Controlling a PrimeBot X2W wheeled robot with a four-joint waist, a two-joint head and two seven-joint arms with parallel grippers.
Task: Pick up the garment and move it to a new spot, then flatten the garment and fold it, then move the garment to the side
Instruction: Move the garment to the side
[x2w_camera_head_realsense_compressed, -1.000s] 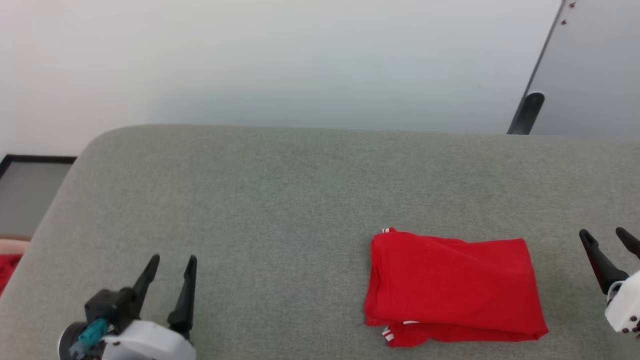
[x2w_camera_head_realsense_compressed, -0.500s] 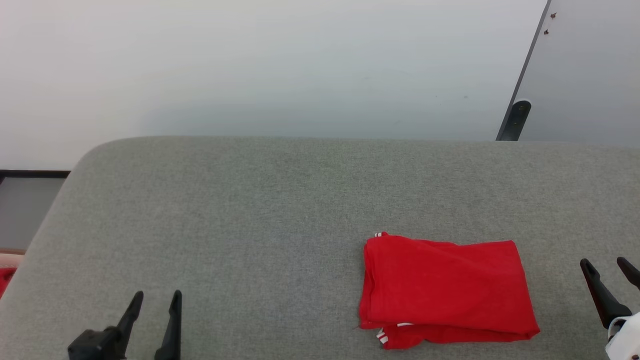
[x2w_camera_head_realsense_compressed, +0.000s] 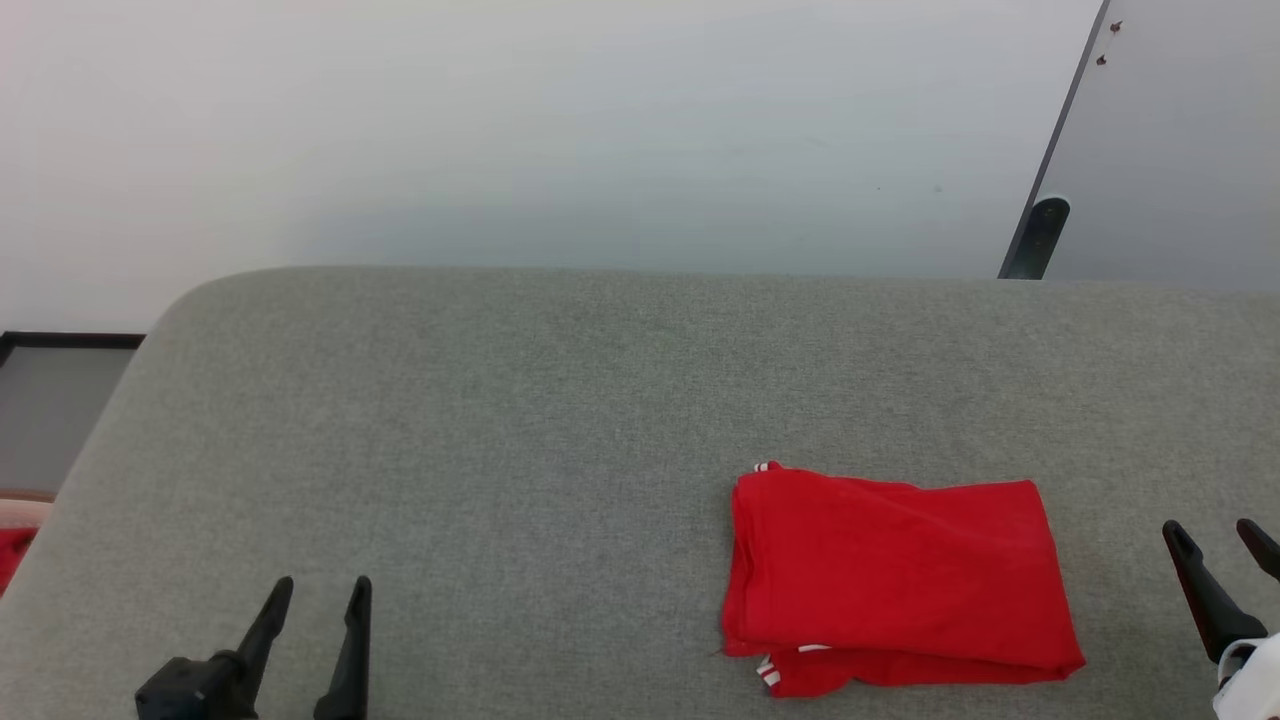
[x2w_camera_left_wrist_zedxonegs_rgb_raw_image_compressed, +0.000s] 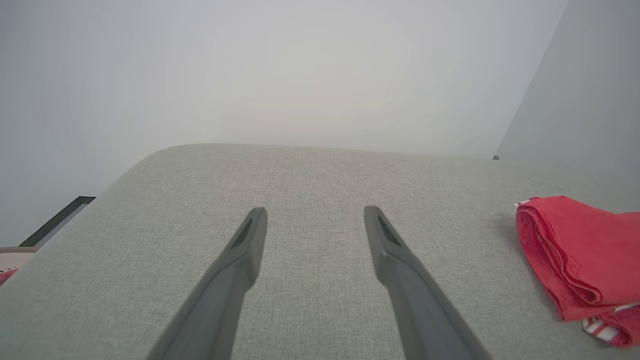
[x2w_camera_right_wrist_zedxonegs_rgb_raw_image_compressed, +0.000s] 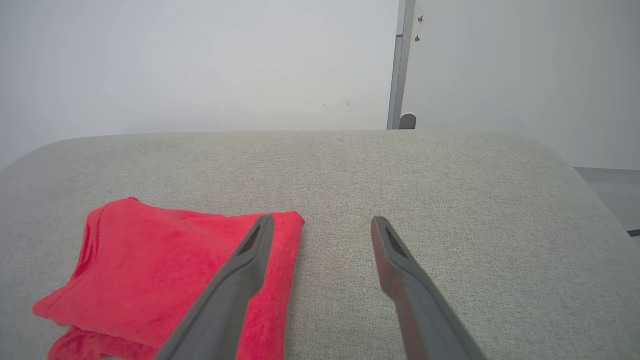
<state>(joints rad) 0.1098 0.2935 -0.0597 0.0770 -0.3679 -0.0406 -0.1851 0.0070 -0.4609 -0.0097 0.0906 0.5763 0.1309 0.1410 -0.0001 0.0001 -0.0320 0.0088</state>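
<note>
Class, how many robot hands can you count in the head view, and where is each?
2. The left hand is at the lower left, open over the grey fabric surface; the right hand is at the lower right edge, open, right of the folded red garment.

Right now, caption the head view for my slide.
Folded red garment on grey surface, left end effector and right end effector open, clear of it.

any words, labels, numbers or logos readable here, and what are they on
None can be read.
The folded shirt shows plain red cloth and a bit of striped trim; no print is in sight.
The cushion and the wall carry no text.
</note>
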